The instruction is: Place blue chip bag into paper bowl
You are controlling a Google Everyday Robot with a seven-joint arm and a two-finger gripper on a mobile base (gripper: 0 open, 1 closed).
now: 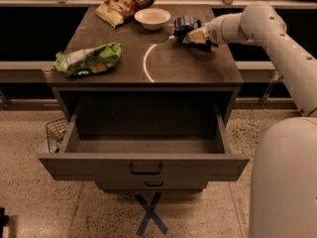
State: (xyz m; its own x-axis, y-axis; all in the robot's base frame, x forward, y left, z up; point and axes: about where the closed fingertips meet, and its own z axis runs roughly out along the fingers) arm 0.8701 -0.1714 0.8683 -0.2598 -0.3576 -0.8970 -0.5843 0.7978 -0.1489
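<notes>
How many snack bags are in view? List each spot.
3: blue chip bag in the pincer beside the paper bowl; tan bag back left; green bag front left.

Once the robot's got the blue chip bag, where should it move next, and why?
Probably move the pincer sideways until the blue chip bag is over the paper bowl. The pincer is closing on the bag just beside the bowl, not above it yet.

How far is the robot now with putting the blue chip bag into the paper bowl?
Done: the gripper has reached the blue chip bag, near the back right of the table. In hand: the gripper is closing on the bag just to the right of the paper bowl, not yet over it. Left: bring the bag above the bowl, which looks to hold nothing, and release it there.
</notes>
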